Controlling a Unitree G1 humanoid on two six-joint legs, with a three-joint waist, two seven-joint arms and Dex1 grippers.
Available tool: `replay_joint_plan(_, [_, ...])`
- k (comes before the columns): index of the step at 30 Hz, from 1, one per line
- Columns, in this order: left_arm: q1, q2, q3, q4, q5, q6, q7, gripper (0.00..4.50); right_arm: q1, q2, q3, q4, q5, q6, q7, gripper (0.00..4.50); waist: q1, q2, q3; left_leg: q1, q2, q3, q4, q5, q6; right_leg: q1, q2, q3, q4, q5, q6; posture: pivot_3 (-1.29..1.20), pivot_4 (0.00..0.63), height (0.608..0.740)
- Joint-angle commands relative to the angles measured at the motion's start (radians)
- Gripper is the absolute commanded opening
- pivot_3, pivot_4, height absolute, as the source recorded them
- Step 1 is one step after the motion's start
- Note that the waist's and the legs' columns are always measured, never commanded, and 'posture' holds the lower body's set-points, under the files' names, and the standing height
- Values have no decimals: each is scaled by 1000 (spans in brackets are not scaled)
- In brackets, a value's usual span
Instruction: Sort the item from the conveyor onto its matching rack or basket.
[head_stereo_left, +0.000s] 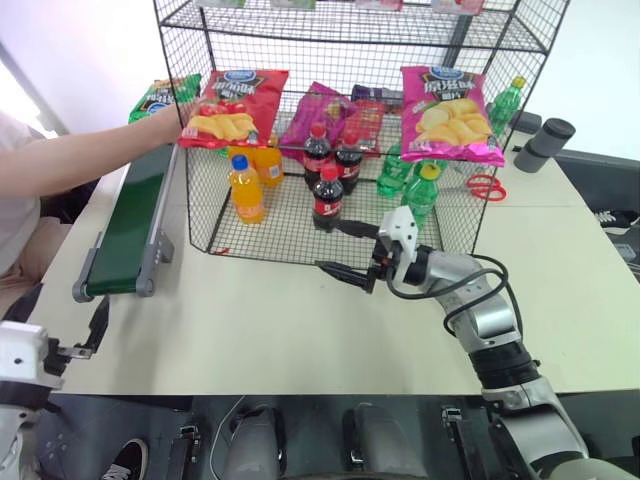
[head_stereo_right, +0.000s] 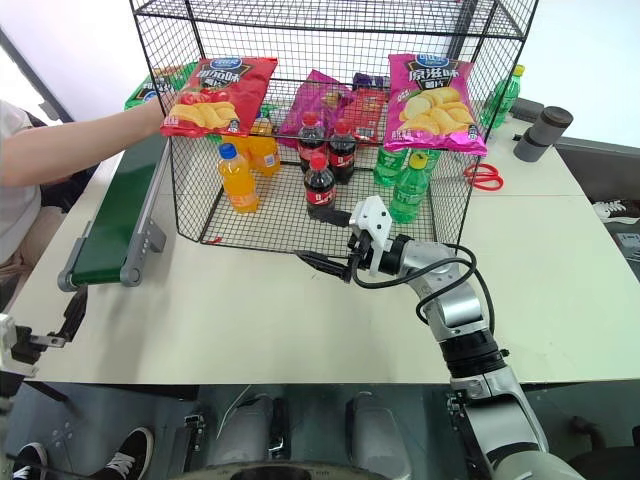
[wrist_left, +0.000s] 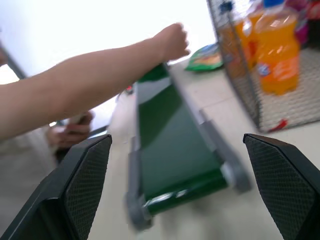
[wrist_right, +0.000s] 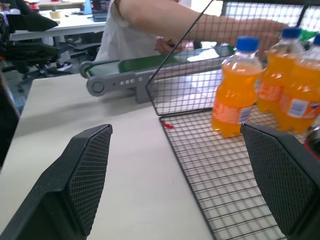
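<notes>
Green crisp bag (head_stereo_left: 160, 97) lies at far end of conveyor (head_stereo_left: 130, 232), near far-left corner of surface (head_stereo_left: 260, 330), partly behind person's arm (head_stereo_left: 90, 150) reaching toward rack (head_stereo_left: 340, 130). Belt's long axis runs near-to-far along left edge of surface. Left gripper (head_stereo_left: 85, 335) empty, fingers spread wide, at near-left corner just short of belt's near end; looks nearer arm for bag. Right gripper (head_stereo_left: 345, 250) also wide open, empty, pointing left before rack front, well apart from bag.

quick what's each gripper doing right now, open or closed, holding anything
Left gripper: open, holding nothing, facing the conveyor.
Right gripper: open, holding nothing, in front of the rack.
</notes>
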Motion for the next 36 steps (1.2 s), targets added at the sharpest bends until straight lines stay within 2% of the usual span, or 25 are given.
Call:
replay_joint_plan(1, [42,34,46,67,190,-129,107,4500,-24,7,7,-19,5,-16,29,4285,0,0,0,0,0,0,0,0,0,0,0,0,0,0,0,0,150,740])
replay_joint_plan(3, [70,75,42,114,324,-191,168,4500,-12,8,23,-32,8,-9,51,4285,0,-1,-1,0,0,0,0,0,0,0,0,0,0,0,0,0,150,740])
replay_joint_plan(6, [97,128,16,167,452,-248,235,4500,11,-7,53,-60,0,7,81,4285,0,-1,-1,0,2,0,0,0,0,-1,-1,0,0,0,-1,0,150,740])
replay_joint_plan(9, [110,165,-1,199,536,-285,303,4500,20,-53,87,-55,-32,0,133,4285,1,-1,-1,0,2,1,0,0,0,-1,-3,0,0,-2,-3,0,150,740])
replay_joint_plan(14, [105,222,-27,226,649,-293,386,4500,31,-37,94,-90,-8,26,125,4285,-2,-2,-1,0,3,1,0,0,0,-1,-4,0,0,-2,-3,0,150,740])
replay_joint_plan(24, [66,307,-71,279,657,-284,429,4500,37,-3,97,-110,-7,57,97,4407,-4,-2,-1,0,4,1,-1,0,0,-2,-4,0,0,-1,-2,0,150,740])
replay_joint_plan(36, [14,363,-133,305,636,-277,421,4500,27,25,87,-68,-86,-73,15,4407,-4,-2,-1,0,4,2,-2,0,0,-2,-4,0,0,0,-1,0,150,740])
